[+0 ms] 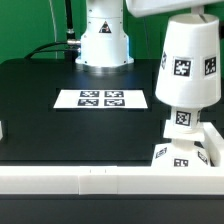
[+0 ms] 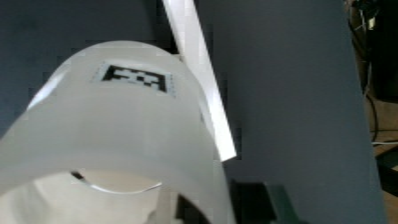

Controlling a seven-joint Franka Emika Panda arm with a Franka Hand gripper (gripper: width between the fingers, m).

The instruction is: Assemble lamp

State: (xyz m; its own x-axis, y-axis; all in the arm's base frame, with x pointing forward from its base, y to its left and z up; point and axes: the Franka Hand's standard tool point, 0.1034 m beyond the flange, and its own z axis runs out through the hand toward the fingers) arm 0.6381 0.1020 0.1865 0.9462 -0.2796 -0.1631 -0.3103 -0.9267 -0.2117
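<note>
The white tapered shade (image 1: 190, 62) hangs at the exterior view's right, slightly tilted, with its lower rim right over the rounded bulb (image 1: 180, 120). The bulb stands on the flat square base (image 1: 183, 153) against the white front wall. I cannot tell whether shade and bulb touch. My gripper (image 1: 176, 16) comes down from the top edge onto the shade's top and is shut on it. In the wrist view the shade (image 2: 107, 130) with one tag fills the near field. One dark finger (image 2: 267, 202) shows beside it and the other is hidden.
The marker board (image 1: 102, 99) lies flat on the black table in front of the robot's white pedestal (image 1: 104, 40). A white wall (image 1: 90, 182) runs along the table's front edge; in the wrist view it (image 2: 196, 70) is a bright strip. A small white object (image 1: 2, 130) sits at the left edge.
</note>
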